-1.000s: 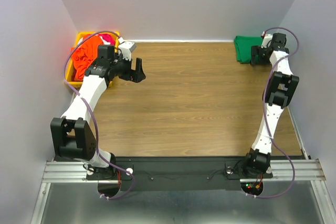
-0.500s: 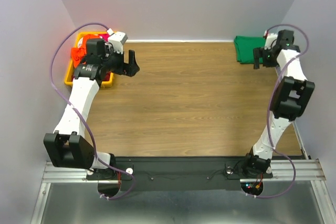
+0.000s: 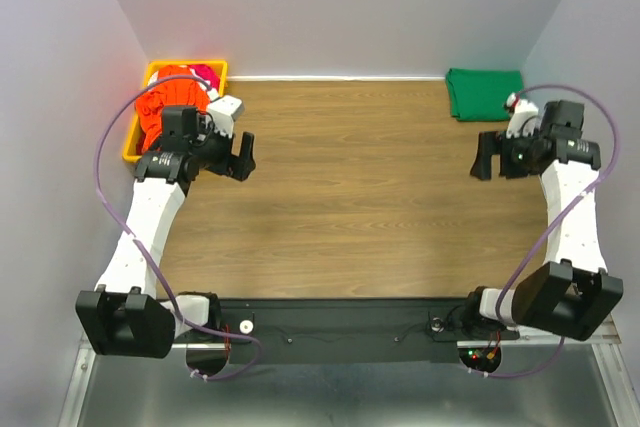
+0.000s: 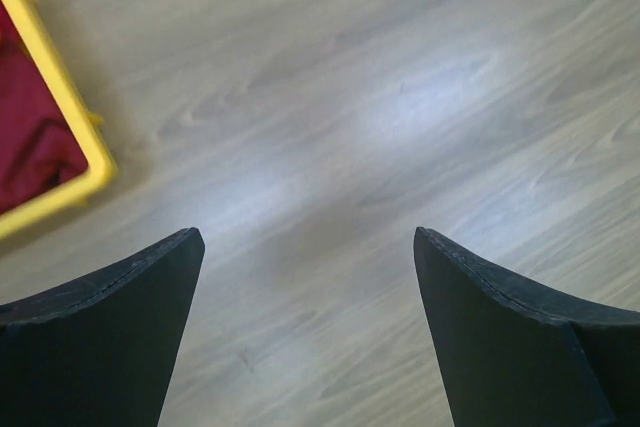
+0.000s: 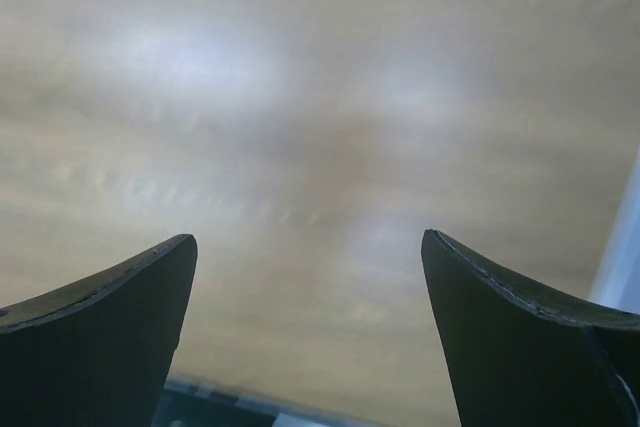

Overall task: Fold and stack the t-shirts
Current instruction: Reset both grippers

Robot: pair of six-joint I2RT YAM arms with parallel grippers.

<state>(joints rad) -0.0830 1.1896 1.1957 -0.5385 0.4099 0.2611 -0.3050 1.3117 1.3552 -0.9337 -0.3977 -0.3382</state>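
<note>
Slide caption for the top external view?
Left claw and right claw open over the table; green t-shirt far right, orange t-shirt in yellow bin far left.

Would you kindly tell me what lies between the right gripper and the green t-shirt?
Nothing: in the top view, only bare wooden table separates the right gripper from the green t-shirt.

Several shirts were there: one green shirt at the far right, and orange, pink, white and dark red shirts at the far left. There was one bin, one table, and two end effectors: the left end effector and the right end effector.
</note>
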